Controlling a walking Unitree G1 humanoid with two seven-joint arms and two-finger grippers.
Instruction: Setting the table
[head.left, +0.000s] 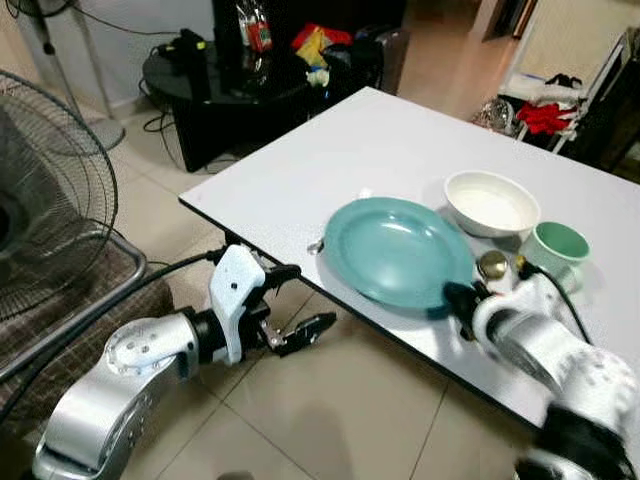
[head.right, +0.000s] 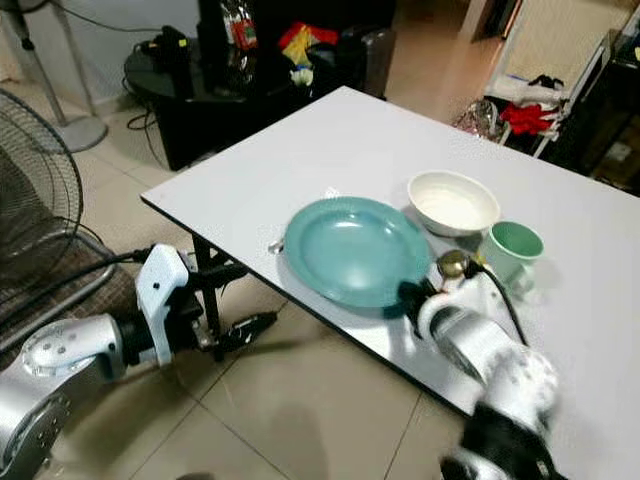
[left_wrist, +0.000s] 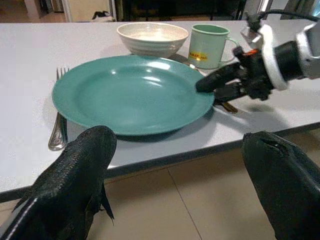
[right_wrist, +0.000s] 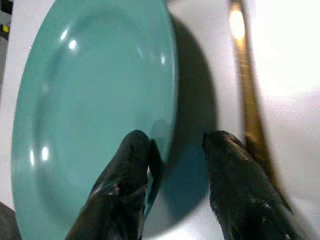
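A teal plate (head.left: 395, 250) lies on the white table (head.left: 400, 140) near its front edge. Left of the plate a silver fork (left_wrist: 59, 125) lies on the table. A white bowl (head.left: 490, 203) and a green mug (head.left: 555, 250) stand behind the plate to the right. A gold utensil (right_wrist: 245, 90) lies beside the plate's right rim. My right gripper (right_wrist: 175, 145) is open at that rim, one finger over the plate, the other on the table next to the gold utensil. Beyond the table's edge my left gripper (head.left: 308, 300) hangs open over the floor, holding nothing.
A standing fan (head.left: 40, 200) and a woven seat (head.left: 60, 320) are at my left. A black round table (head.left: 240, 80) with clutter stands behind the white table's far corner. Red cloth (head.left: 545, 115) lies at the back right. Tiled floor (head.left: 330, 420) lies below.
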